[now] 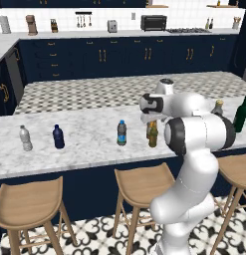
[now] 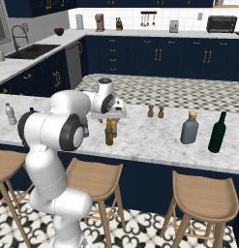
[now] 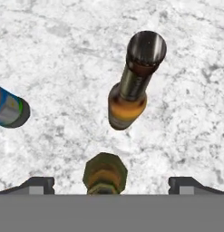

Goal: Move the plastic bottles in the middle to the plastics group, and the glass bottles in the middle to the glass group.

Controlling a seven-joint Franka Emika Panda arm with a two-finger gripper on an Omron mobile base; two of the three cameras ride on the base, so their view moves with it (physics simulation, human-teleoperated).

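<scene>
1. Pincer (image 3: 111, 183): poised above the two amber bottles near the middle of the marble tabletop (image 1: 89, 137), jaws spread wide, gripping nothing; one dark fingertip (image 3: 38, 183) stands to each side of the nearer bottle's cap.
2. Nearer amber glass bottle (image 3: 104, 174): upright, seen from above between the spread jaws; an orange-yellow band shows, no writing readable.
3. Farther amber glass bottle (image 3: 133, 88): upright just beyond the first, dark cap, orange-yellow label without legible text. In the right base view the pair (image 2: 110, 131) stands directly under the hand.
4. Blue-capped plastic bottle (image 1: 122, 133): upright in the middle of the tabletop, to the left of the amber pair; teal-blue label band, lettering too small to read.
5. Plastics group: pale whitish bottle (image 1: 25, 138) and dark navy-blue bottle (image 1: 58, 137), upright near the left end.
6. Glass group: grey-blue bottle with tan stopper (image 2: 189, 128) and dark green wine bottle (image 2: 217, 132), upright toward the right end, near each other.
</scene>
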